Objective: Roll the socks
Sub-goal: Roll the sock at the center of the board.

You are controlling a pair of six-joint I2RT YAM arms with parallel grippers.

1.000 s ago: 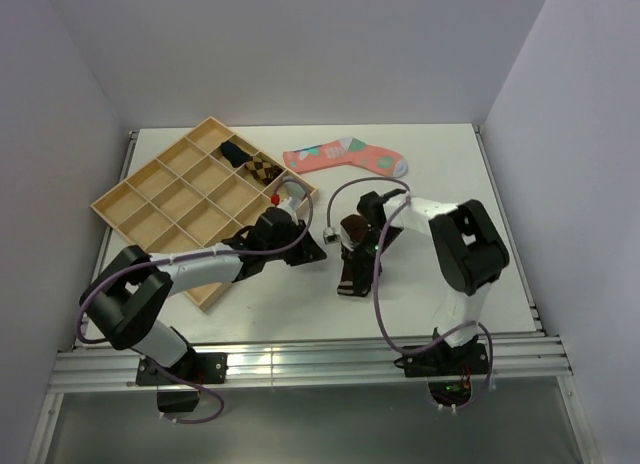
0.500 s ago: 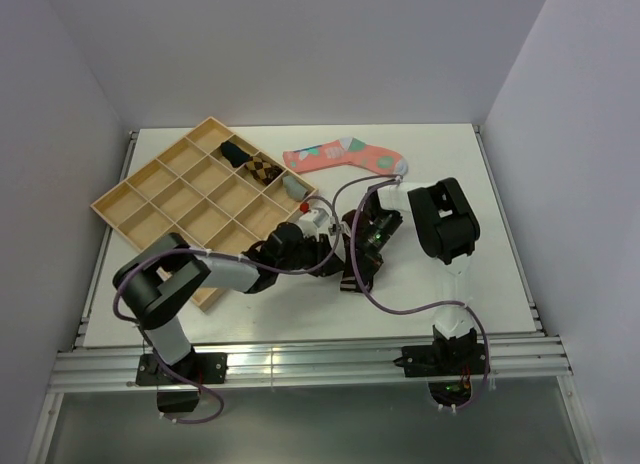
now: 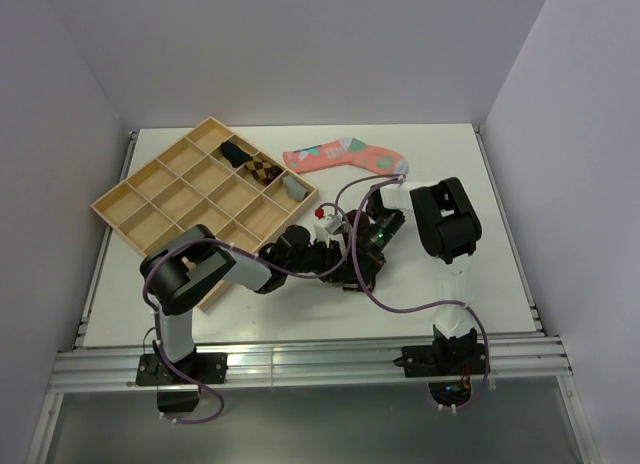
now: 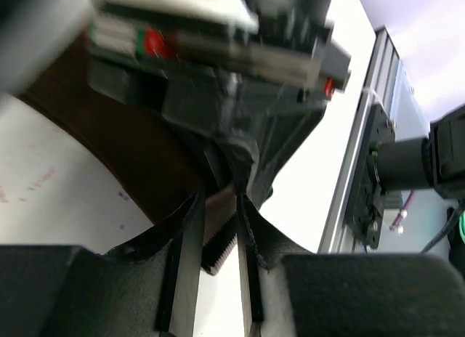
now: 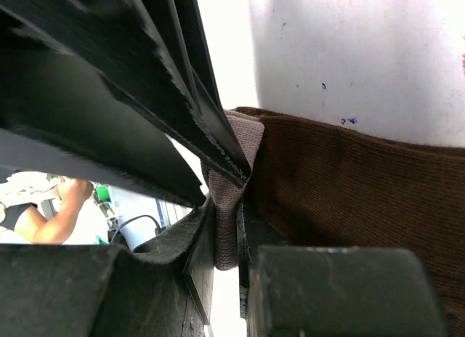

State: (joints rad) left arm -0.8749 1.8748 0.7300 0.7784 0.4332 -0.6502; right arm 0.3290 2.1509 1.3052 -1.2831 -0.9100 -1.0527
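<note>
In the top view the dark brown sock (image 3: 356, 275) lies on the white table in front of the right arm, mostly hidden under both grippers. My right gripper (image 5: 227, 239) is shut on a fold of greyish-mauve sock fabric (image 5: 229, 206), with the brown sock (image 5: 349, 199) right beside it. My left gripper (image 4: 221, 239) reaches in from the left and has its jaws still part open around a ribbed sock edge (image 4: 218, 235), directly facing the right gripper (image 3: 366, 246). Its black fingers (image 5: 182, 97) meet the same fold from above.
A wooden compartment tray (image 3: 150, 199) sits at the left, with rolled socks (image 3: 248, 162) in its far cells and a grey bundle (image 3: 292, 187) in another. A pink patterned sock (image 3: 345, 156) lies at the back. The metal rail (image 3: 300, 364) runs along the near edge.
My left arm has swung right from the tray's corner to the sock held by the right gripper. The right arm's elbow folded back and upward early on, then stayed still.
</note>
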